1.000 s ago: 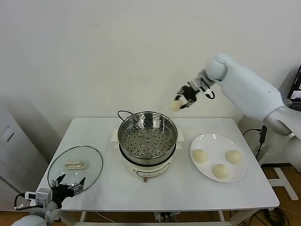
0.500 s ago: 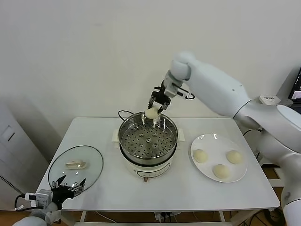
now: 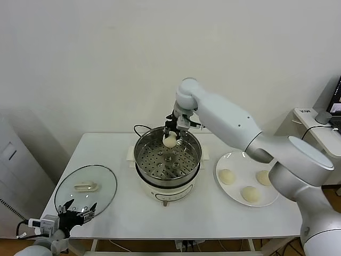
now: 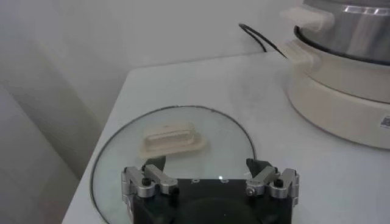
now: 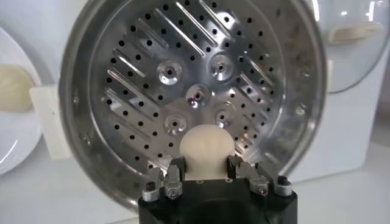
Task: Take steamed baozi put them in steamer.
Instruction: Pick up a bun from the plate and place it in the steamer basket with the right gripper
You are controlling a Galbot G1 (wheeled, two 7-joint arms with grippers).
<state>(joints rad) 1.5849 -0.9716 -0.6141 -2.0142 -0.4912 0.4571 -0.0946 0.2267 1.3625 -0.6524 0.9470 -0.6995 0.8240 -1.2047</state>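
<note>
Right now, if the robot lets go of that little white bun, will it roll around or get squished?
The baozi looks smooth and round, so it might roll a little on the steamer floor. It keeps its shape in the right end effector, so it probably won't squish. It seems light.

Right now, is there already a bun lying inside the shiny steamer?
No, the steamer floor is bare; the right tool holds one bun above it.
</note>
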